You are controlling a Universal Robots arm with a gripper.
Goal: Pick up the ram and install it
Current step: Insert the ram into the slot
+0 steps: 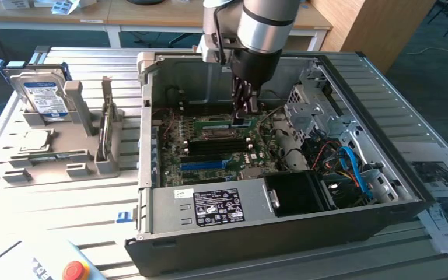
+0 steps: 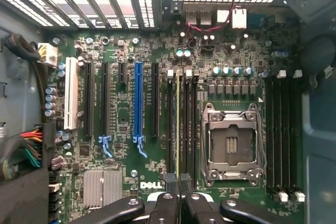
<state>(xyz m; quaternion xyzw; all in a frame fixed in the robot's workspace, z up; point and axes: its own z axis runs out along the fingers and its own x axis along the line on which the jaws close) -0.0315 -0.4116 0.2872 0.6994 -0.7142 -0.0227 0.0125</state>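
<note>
The gripper (image 2: 177, 183) is almost closed, its fingers (image 2: 170, 184) pinching the ram (image 2: 177, 129) between them. Just beyond the fingertips the ram stands over the black memory slots (image 2: 189, 124). If it is tilted or off the slot line, I think pressing may jam or bend it. Farther to one side, the processor socket (image 2: 231, 142) lies open. The ram looks thin and green, seen on edge.

The slatted metal worktop (image 1: 68, 204) carried the open computer case (image 1: 232, 251), a grey parts rack (image 1: 45, 170) alongside, printed sheets (image 1: 445, 181) opposite.
</note>
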